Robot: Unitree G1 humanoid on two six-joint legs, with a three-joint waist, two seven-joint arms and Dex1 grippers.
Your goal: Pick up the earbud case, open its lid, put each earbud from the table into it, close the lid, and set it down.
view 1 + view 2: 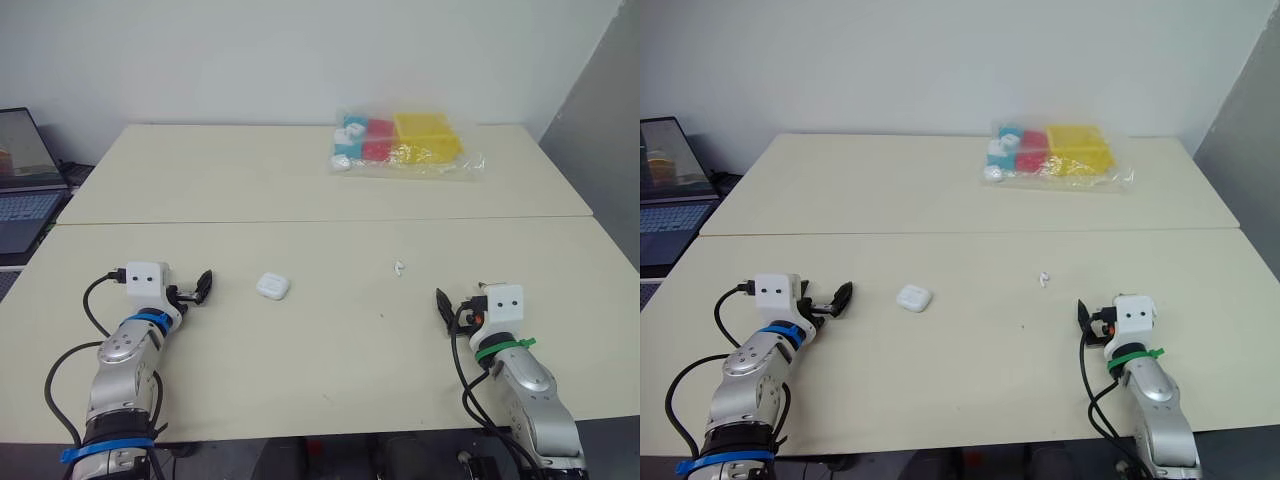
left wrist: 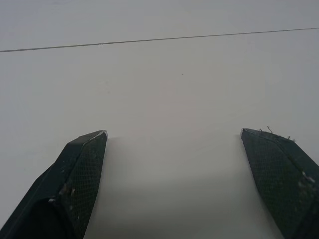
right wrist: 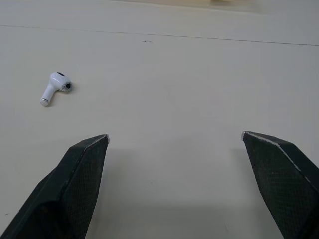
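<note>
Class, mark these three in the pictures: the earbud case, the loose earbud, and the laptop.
earbud case [image 1: 272, 286]: left eye view, middle of its top face.
earbud [image 3: 56, 85]: right wrist view, where the head meets the stem.
laptop [image 1: 24, 206]: left eye view, on its keyboard.

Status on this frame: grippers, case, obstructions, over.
Left gripper open, empty. Right gripper open, empty. Earbud case untouched on table between them, lid shut; one earbud loose nearby. Bag of coloured boxes far back, out of the way.
</note>
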